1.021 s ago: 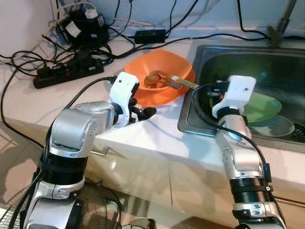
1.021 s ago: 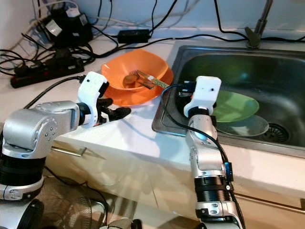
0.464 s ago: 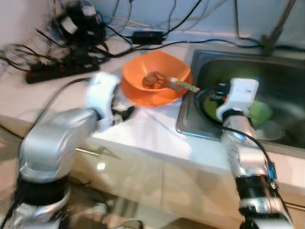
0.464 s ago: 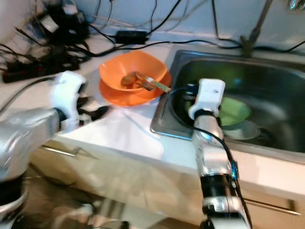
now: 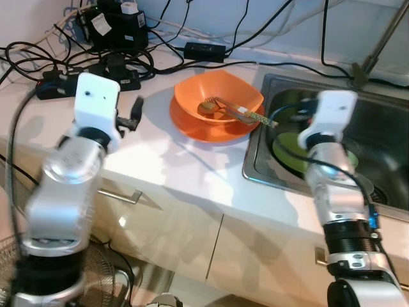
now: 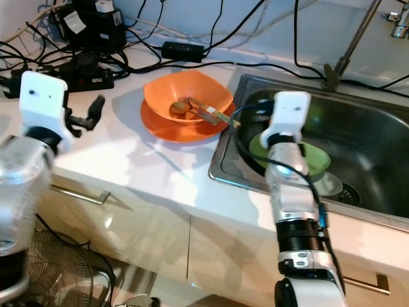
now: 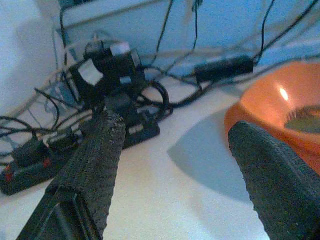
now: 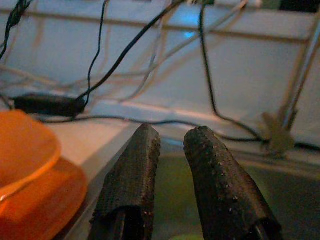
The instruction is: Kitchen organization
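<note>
At centre frame in the head views we see a glossy orange bowl point(image 5: 220, 102) nested on an orange plate point(image 5: 192, 123), both smooth plastic, on the pale surface point(image 5: 160, 163) just beside the sink point(image 6: 364, 137). Inside the bowl lie a spoon point(image 5: 208, 107) and a fork point(image 5: 243, 114); the fork's long axis runs from the bowl's middle down toward the right, its patterned handle poking over the rim toward the sink. In the steel sink, right of centre, a round green plate point(image 6: 316, 157) sits on a grey plate point(image 6: 329, 185), with the drain point(image 6: 350, 192) beside them.

Our left gripper point(image 5: 131, 115) hovers over the surface at left of frame, left of the bowl, and the left wrist view shows its textured black fingers point(image 7: 97, 160) spread wide with nothing between them. Our right gripper point(image 8: 167, 175) is raised over the sink's near left corner; its fingers point(image 8: 132, 175) stand narrow, a slim gap between them, holding nothing.

In the upper left a black power strip point(image 5: 83, 80) and adapters point(image 5: 115, 29) sit among tangled black cables point(image 6: 211, 38). A faucet point(image 6: 351, 45) rises at the upper right.
</note>
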